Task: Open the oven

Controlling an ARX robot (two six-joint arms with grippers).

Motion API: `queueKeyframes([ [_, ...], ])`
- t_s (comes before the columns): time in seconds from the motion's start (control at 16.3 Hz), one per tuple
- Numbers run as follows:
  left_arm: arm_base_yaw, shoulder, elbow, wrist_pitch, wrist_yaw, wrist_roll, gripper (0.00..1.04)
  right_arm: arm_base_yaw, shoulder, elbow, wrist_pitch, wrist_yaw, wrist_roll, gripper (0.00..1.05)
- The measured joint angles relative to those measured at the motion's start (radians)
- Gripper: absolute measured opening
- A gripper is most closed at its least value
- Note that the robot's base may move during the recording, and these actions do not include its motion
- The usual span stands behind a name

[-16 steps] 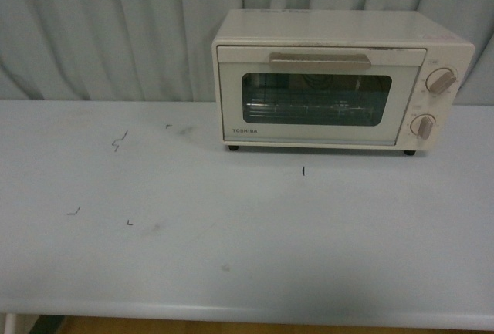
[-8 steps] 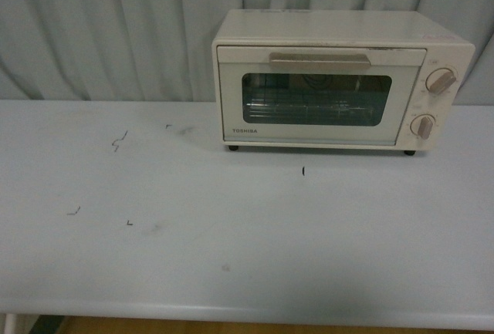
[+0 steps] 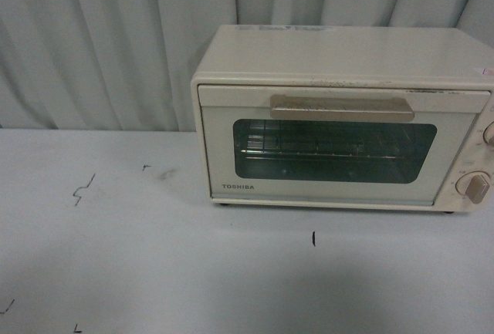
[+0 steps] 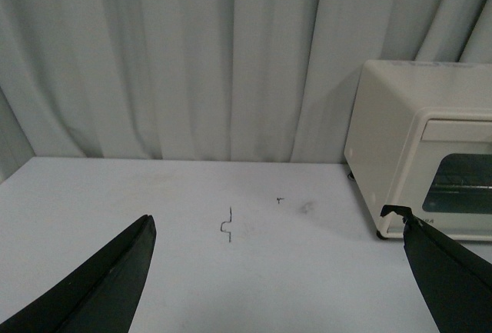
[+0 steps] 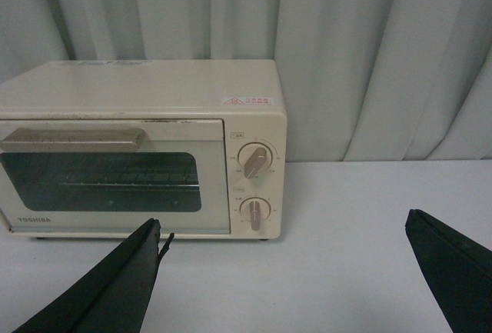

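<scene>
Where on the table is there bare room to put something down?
The table is bare left of the oven and in front of its door, apart from small pen marks. Only the oven crowds the back.

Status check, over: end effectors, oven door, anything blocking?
Both empty: left end effector open, right end effector open. On the oven, door shut, handle untouched. Nothing seen blocking.

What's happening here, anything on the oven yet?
Nothing is being handled yet. The oven sits on the table with its door shut and the handle untouched. The left claw and right claw are both open, empty and short of the oven, which shows ahead of each in its wrist view. Neither arm appears in the front view.
</scene>
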Motion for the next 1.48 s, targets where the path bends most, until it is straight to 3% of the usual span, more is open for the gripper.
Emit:
queueKeyframes([
  [0.92, 0.000, 0.001, 0.000, -0.003, 0.000, -0.001, 0.98, 0.000, -0.001, 0.000, 0.005, 0.000, 0.000, 0.98],
  [0.98, -0.003, 0.128, 0.108, -0.272, 0.009, -0.030, 0.98, 0.000, -0.001, 0.000, 0.004, 0.000, 0.000, 0.98],
  [1.05, -0.013, 0.292, 0.216, -0.431, 0.003, -0.068, 0.98, 0.000, -0.001, 0.000, 0.005, 0.000, 0.000, 0.98],
  [1.17, -0.064, 0.362, 0.314, -0.529, 0.008, -0.152, 0.98, 0.000, -0.001, 0.000, 0.004, 0.000, 0.000, 0.98],
  [1.48, -0.253, 0.779, 0.382, -0.116, 0.000, -0.443, 0.98, 0.000, -0.001, 0.000, 0.004, 0.000, 0.000, 0.98],
])
